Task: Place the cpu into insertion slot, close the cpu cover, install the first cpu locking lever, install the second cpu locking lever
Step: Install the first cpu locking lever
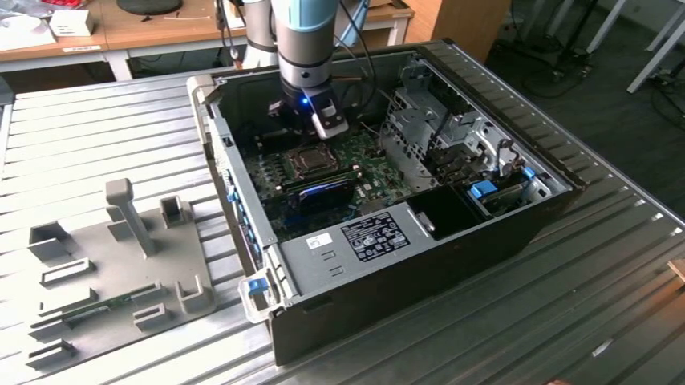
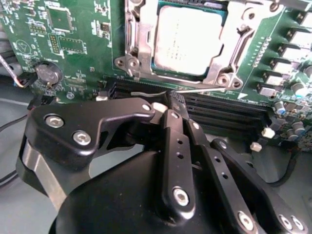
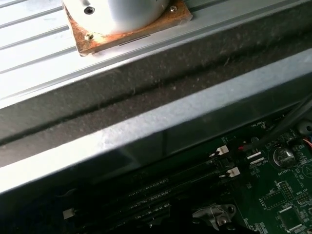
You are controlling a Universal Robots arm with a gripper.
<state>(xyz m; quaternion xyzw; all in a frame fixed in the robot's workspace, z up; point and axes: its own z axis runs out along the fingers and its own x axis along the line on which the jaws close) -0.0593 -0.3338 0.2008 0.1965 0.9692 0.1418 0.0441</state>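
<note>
The cpu (image 2: pixel 187 39) lies flat in the insertion slot (image 1: pixel 310 158) on the green board inside the open computer case. The silvery cpu cover (image 2: pixel 138 41) is down around it, framing its pale metal top. A thin wire locking lever (image 2: pixel 146 92) runs along the socket edge nearest my gripper. My gripper (image 2: pixel 170 103) hangs just beside that edge with its black fingers (image 2: pixel 178 141) drawn together, shut, nothing visibly between them. I cannot tell whether the tip touches the lever. In the exterior view the gripper (image 1: pixel 326 127) sits low over the board, just behind the socket.
Long black memory slots (image 2: pixel 229 114) lie right under the gripper tip and appear as memory slots (image 3: pixel 156 195) in the first wrist view, below the case wall (image 3: pixel 146 131). A coin battery (image 2: pixel 47 73) and capacitors (image 2: pixel 297 87) flank the socket. A drive cage (image 1: pixel 450 136) stands on the exterior view's right, a grey fixture plate (image 1: pixel 118 265) on its left.
</note>
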